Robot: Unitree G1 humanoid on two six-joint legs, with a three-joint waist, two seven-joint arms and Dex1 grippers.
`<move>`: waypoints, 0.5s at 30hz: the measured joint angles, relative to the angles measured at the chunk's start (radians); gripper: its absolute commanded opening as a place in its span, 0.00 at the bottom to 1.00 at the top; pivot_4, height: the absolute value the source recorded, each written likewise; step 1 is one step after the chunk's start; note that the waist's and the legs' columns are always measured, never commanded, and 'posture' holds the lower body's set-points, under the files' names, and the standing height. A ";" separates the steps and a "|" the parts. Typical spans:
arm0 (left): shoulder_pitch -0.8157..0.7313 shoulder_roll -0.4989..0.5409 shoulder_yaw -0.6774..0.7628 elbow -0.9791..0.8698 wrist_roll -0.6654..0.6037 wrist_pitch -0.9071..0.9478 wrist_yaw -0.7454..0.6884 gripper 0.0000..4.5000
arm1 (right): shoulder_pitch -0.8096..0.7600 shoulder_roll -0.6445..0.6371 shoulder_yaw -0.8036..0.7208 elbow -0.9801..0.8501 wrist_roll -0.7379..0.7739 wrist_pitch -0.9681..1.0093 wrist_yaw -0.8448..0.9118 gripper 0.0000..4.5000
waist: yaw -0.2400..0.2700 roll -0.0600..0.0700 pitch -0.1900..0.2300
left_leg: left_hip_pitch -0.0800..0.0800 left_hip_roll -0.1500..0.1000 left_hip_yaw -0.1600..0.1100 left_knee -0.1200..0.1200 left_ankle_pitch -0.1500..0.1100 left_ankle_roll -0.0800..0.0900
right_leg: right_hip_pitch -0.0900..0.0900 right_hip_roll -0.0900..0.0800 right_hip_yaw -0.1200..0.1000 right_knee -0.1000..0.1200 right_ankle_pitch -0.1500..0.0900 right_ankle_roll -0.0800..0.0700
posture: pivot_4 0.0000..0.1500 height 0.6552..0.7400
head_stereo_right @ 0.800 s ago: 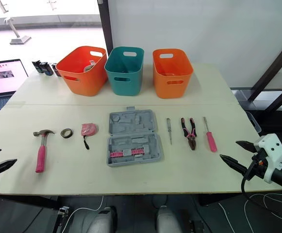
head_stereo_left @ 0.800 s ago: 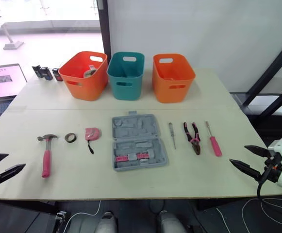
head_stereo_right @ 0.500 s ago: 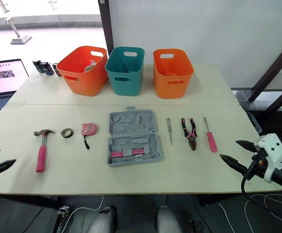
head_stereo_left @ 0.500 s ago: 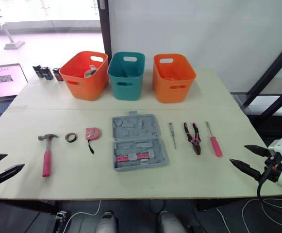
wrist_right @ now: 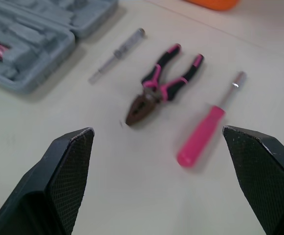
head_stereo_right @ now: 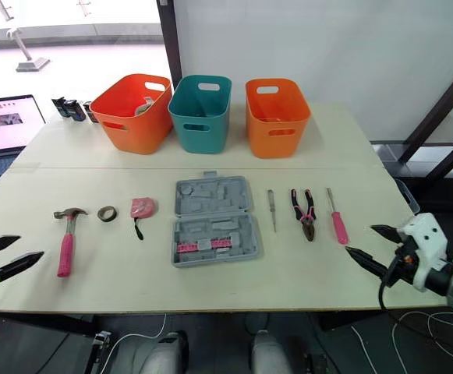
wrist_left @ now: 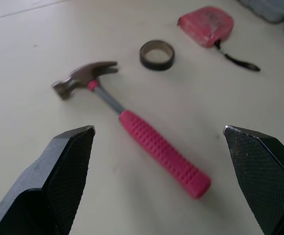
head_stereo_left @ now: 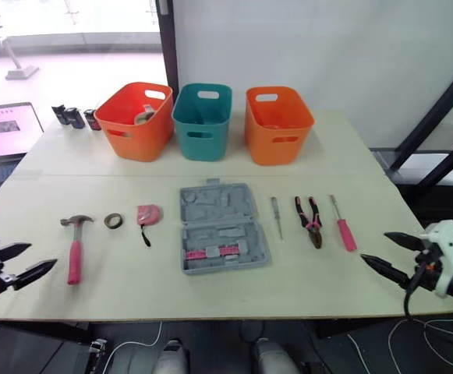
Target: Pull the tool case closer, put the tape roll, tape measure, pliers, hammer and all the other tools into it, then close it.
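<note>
At the near edge of the table [head_stereo_left: 132, 274], the left tool [head_stereo_left: 43, 254] is hovering off the near-left corner with its fingers spread wide apart and nothing between them. The right tool [head_stereo_left: 373, 245] is doing the same off the near-right corner. Neither is touching anything.

The likeliest slip, I think, is starting on the wrong thing. The left tool is pointing at the hammer [head_stereo_left: 75, 249] and the right at the pliers [head_stereo_left: 310, 220] and the pink screwdriver [head_stereo_left: 343, 228], while the tool case [head_stereo_left: 222, 227] is waiting to be pulled in first. The case is probably light and lying wide open, so a tug on one corner is likely to swing it askew. It could then sweep the tape measure [head_stereo_left: 148, 214] or the slim screwdriver [head_stereo_left: 276, 216], both just beside it. A hard pull could also carry it over the near edge. The hammer's rounded handle may be rolling out of a pinch taken off-centre.

The case is sitting in the middle of the table, well apart from both tools. It is grey moulded plastic, opened flat, with its near half holding a pink-and-grey strip of bits and its far half showing shaped recesses. To its left the tape measure, the tape roll [head_stereo_left: 113, 220] and the hammer are lying in a row. To its right are the slim screwdriver, the pliers and the pink screwdriver. Along the far edge three baskets [head_stereo_left: 202, 121] are standing side by side.
</note>
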 measured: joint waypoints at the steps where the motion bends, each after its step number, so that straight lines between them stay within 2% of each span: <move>1: -0.017 -0.039 -0.031 -0.059 -0.003 0.021 0.020 0.99 | -0.032 0.016 0.037 -0.021 0.000 0.013 -0.020 1.00 | 0.000 0.000 0.000 | 0.000 0.000 0.000 0.001 0.000 0.000 | 0.001 0.000 0.000 0.000 0.000 0.000 | 1.00 1.00; 2: -0.035 -0.071 -0.065 -0.104 -0.004 0.037 0.037 1.00 | -0.058 0.033 0.072 -0.043 0.000 0.022 -0.033 0.94 | 0.001 0.000 0.000 | 0.000 0.000 0.000 0.001 0.000 0.000 | 0.001 0.000 0.000 0.000 0.000 0.000 | 1.00 1.00; 4: -0.076 -0.130 -0.132 -0.175 -0.009 0.083 0.082 0.87 | -0.119 0.063 0.150 -0.074 -0.005 0.042 -0.064 0.80 | 0.001 0.000 0.000 | 0.000 0.000 -0.001 0.001 0.000 0.000 | 0.001 0.001 0.000 0.001 0.000 0.001 | 1.00 1.00; 5: -0.097 -0.151 -0.152 -0.195 -0.013 0.101 0.101 0.80 | -0.148 0.078 0.183 -0.080 -0.018 0.051 -0.082 0.69 | 0.001 0.000 0.000 | 0.000 0.000 -0.001 0.001 0.000 0.000 | 0.001 0.001 0.000 0.001 0.000 0.001 | 1.00 1.00; 8: -0.172 -0.205 -0.213 -0.235 -0.018 0.134 0.138 0.46 | -0.244 0.120 0.309 -0.084 -0.069 0.082 -0.136 0.34 | 0.000 0.000 0.000 | 0.000 0.000 -0.002 0.001 0.000 0.000 | 0.001 0.002 0.000 0.002 0.000 0.003 | 1.00 1.00; 11: -0.253 -0.249 -0.306 -0.197 0.030 0.121 0.160 0.09 | -0.390 0.169 0.460 0.003 -0.170 0.099 -0.177 0.00 | -0.002 0.000 0.000 | 0.002 0.000 -0.002 0.001 0.000 0.000 | 0.002 0.002 0.000 0.002 0.002 0.004 | 1.00 1.00; 12: -0.279 -0.267 -0.342 -0.172 0.052 0.110 0.162 0.02 | -0.446 0.183 0.516 0.046 -0.211 0.096 -0.181 0.00 | -0.002 0.000 0.000 | 0.002 0.000 -0.002 0.002 0.000 0.000 | 0.002 0.002 0.000 0.002 0.002 0.004 | 1.00 1.00; 15: -0.335 -0.295 -0.421 -0.100 0.105 0.086 0.163 0.02 | -0.564 0.219 0.616 0.168 -0.290 0.085 -0.182 0.00 | 0.000 0.000 0.000 | 0.002 0.000 -0.002 0.001 0.000 0.001 | 0.002 0.002 0.000 0.002 0.002 0.006 | 1.00 1.00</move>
